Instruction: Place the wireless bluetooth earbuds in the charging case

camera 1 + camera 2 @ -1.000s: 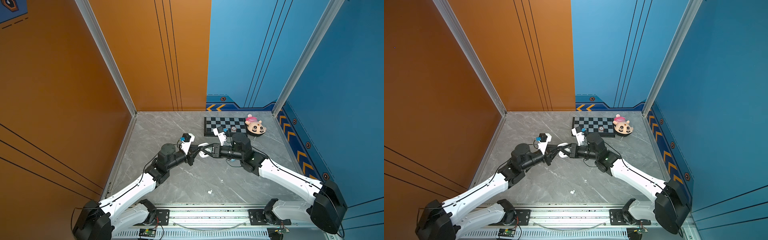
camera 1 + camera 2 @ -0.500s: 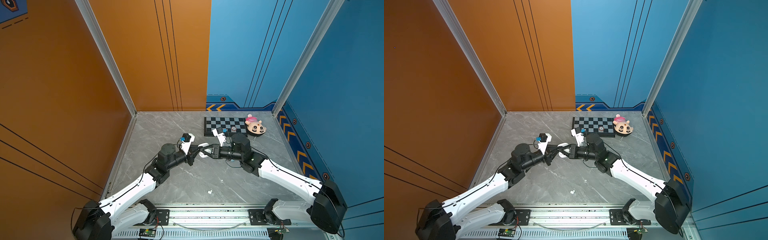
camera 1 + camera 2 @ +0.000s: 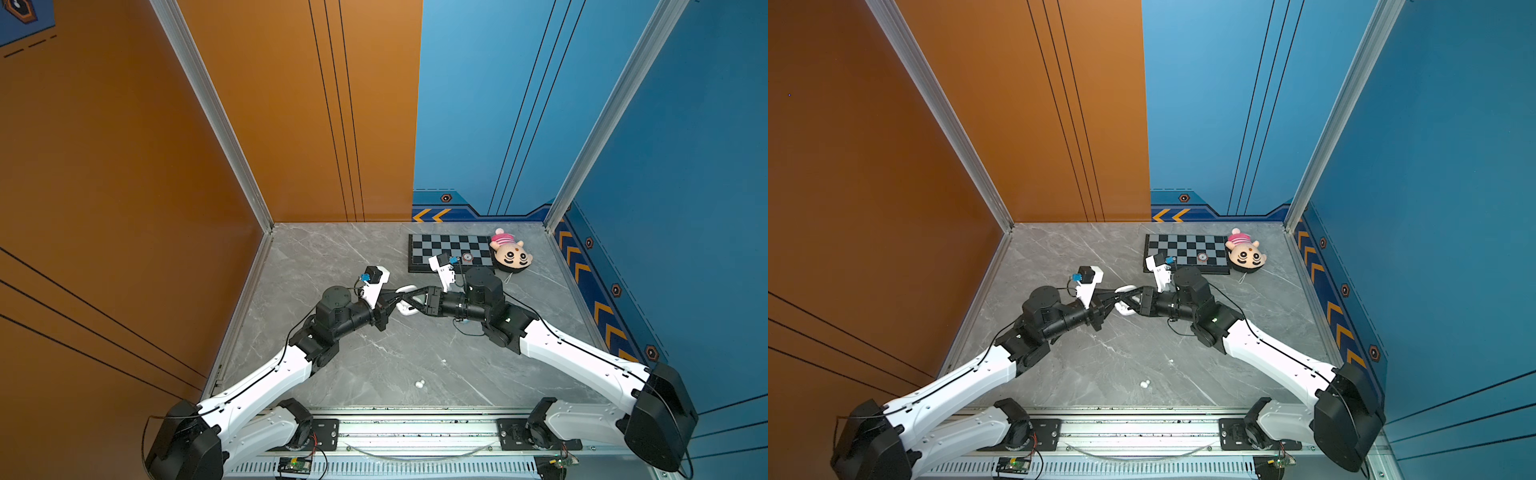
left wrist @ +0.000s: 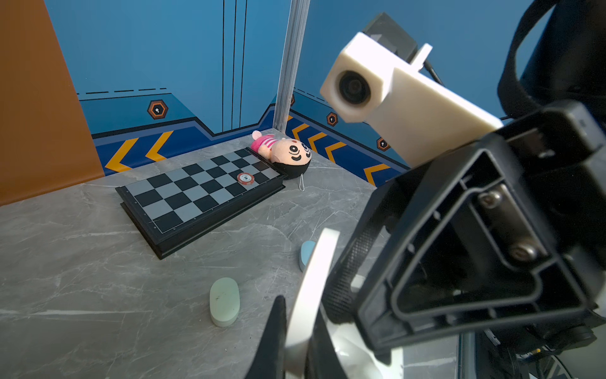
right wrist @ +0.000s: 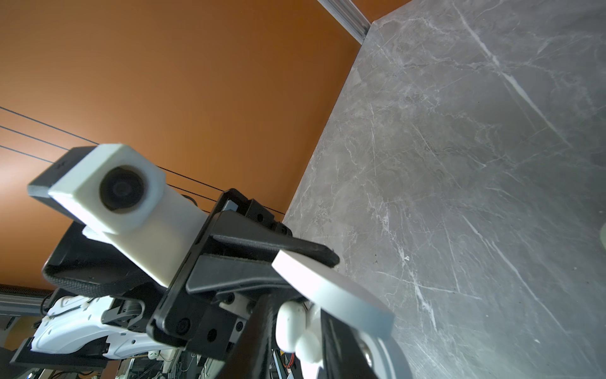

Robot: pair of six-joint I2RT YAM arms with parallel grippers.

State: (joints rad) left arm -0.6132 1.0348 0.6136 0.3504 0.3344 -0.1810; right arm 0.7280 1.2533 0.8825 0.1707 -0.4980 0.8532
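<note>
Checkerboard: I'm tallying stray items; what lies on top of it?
Only a red chip shows on the checkerboard. In both top views the right wrist camera covers part of its near edge; the plush doll overlaps another edge.

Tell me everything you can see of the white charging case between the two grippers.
The white charging case is rounded, smooth plastic, its flat lid open. The left gripper is shut on the lid, holding the case near the middle of the table; whether they touch is unclear. The right gripper reaches into the open side, where one white earbud is.
</note>
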